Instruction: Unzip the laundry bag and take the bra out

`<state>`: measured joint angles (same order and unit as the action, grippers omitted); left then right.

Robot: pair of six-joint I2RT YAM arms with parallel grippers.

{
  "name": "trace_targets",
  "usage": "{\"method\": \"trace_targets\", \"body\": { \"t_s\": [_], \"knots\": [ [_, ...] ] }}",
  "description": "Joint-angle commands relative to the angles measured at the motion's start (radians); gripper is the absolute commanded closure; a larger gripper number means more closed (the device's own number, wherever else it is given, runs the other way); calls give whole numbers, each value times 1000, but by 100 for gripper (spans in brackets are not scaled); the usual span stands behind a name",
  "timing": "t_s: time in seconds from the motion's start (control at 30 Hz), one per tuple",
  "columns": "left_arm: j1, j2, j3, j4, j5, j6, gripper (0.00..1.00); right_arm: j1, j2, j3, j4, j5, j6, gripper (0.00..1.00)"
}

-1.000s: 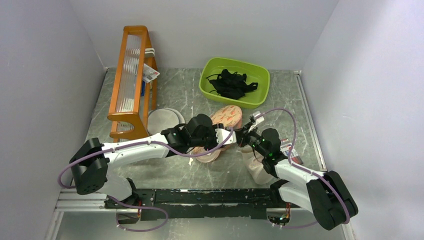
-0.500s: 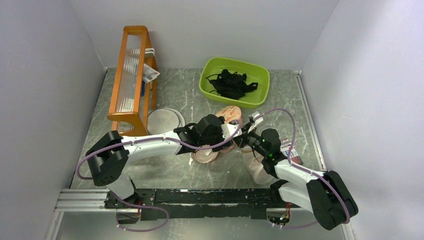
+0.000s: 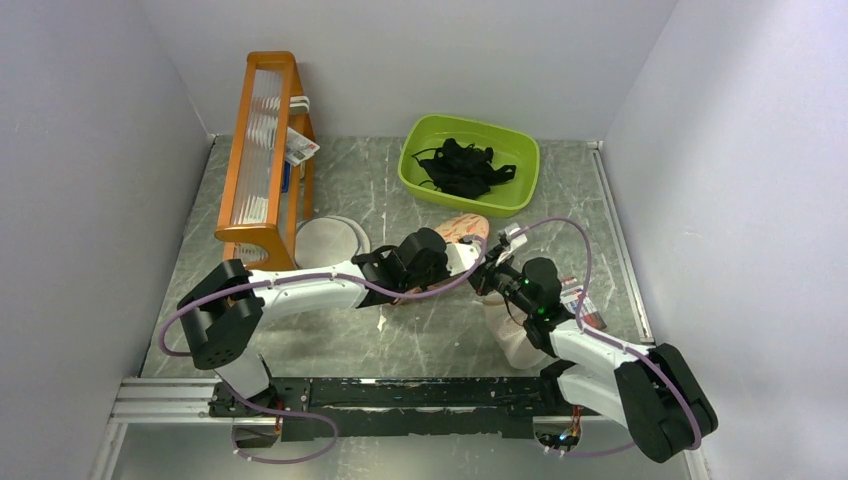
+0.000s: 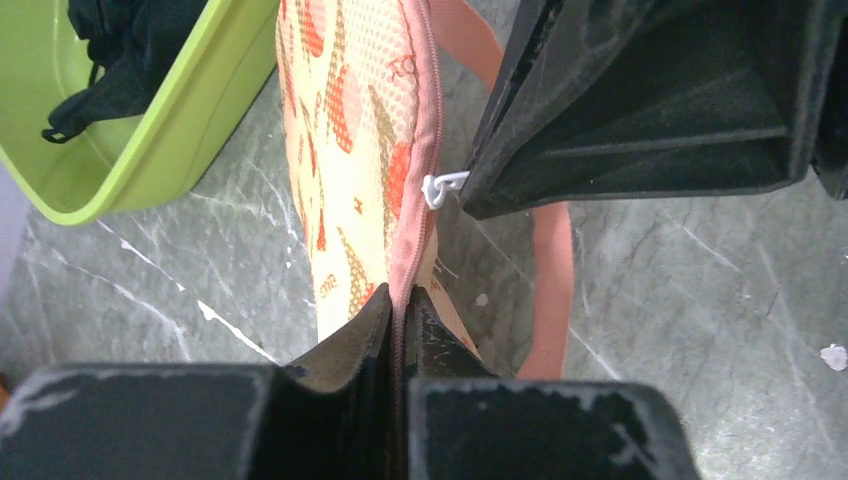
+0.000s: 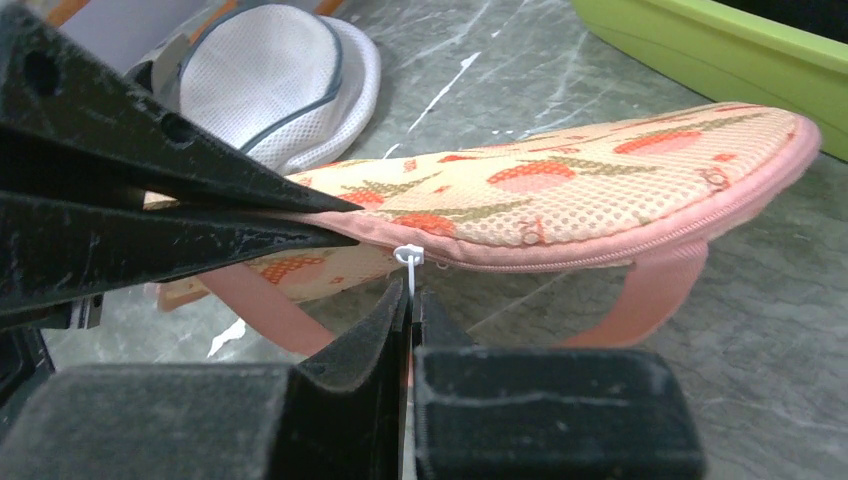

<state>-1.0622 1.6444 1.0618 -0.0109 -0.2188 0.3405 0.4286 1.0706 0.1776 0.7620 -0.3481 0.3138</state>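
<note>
- My right gripper (image 5: 410, 298) was pressed shut on the small white zip pull (image 5: 406, 256).
- My left gripper (image 4: 402, 300) pinched the pink edging of the peanut-shaped, leaf-printed cream fabric laundry bag (image 4: 350, 130), mid-table just before the lime-green plastic tub (image 4: 170, 130).
- The zip looked closed and I saw no bra, so I judged that both unzipping and removal remained.

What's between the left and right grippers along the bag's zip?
A short run of the laundry bag's pink zip edging, from the left gripper's pinch to the white zip pull in the right gripper; left wrist view.
</note>
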Motion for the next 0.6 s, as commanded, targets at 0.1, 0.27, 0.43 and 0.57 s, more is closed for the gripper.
{"method": "trace_targets", "body": {
  "t_s": [0.1,0.27,0.43,0.57],
  "knots": [
    [-1,-46,-8,30,-33,58,93,0,-28,11,-71,240,31,100],
    [-1,-67,-32,58,-54,64,93,-51,-19,30,-147,316,60,100],
    [-1,-72,-35,52,-66,73,93,-126,-32,4,-121,275,94,100],
    [-1,-87,-28,2,28,93,93,-139,-54,-4,-124,256,88,100]
  ]
}}
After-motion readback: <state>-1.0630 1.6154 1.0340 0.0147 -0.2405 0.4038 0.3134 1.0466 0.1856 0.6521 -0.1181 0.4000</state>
